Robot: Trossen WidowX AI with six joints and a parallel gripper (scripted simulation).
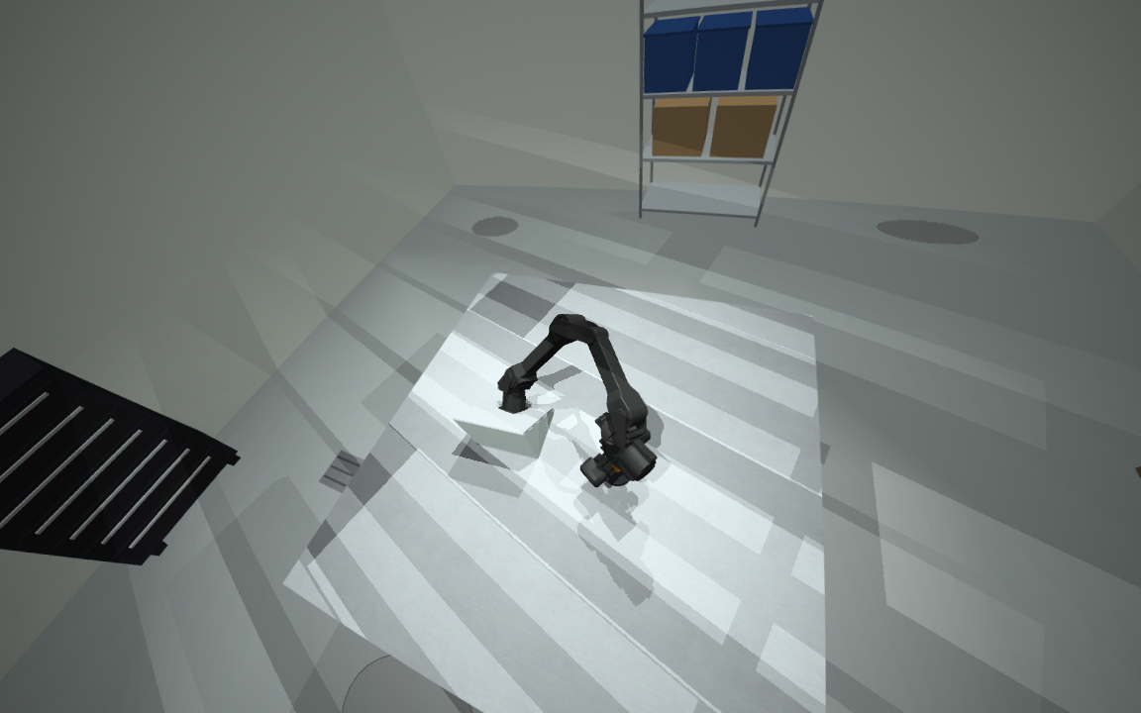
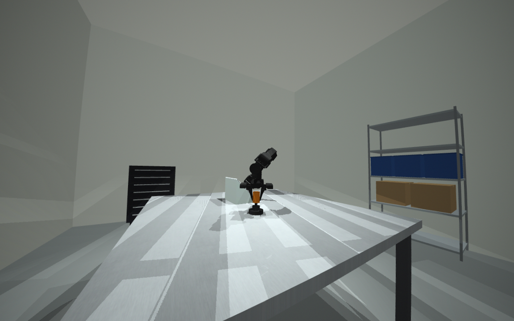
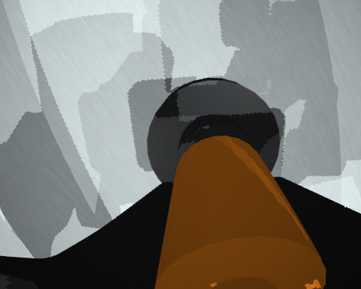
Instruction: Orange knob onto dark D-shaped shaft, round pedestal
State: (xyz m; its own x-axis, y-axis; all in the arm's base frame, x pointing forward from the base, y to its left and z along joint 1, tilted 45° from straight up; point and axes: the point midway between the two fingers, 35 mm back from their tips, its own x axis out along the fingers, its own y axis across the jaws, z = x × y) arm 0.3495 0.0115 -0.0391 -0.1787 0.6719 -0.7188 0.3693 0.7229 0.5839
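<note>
The orange knob (image 1: 616, 467) (image 2: 256, 196) (image 3: 233, 213) stands upright between the fingers of my gripper (image 2: 256, 199) (image 3: 221, 189), which is shut on it. The round dark pedestal (image 2: 255, 211) (image 3: 212, 96) stands on the table directly below. In the exterior view a short dark stretch of shaft shows between the knob's lower end and the pedestal, so the knob is not down on the pedestal. In the wrist view the knob's lower end overlaps the pedestal's raised middle. The flat sides of the hole and shaft are hidden.
A pale block (image 1: 503, 437) (image 2: 234, 191) stands on the table (image 1: 468, 567) (image 2: 283, 275) near the arm's base. A black slatted cabinet (image 1: 69, 460) (image 2: 151, 180) and a shelf rack with blue bins (image 1: 721, 57) (image 2: 410, 165) stand away from the table.
</note>
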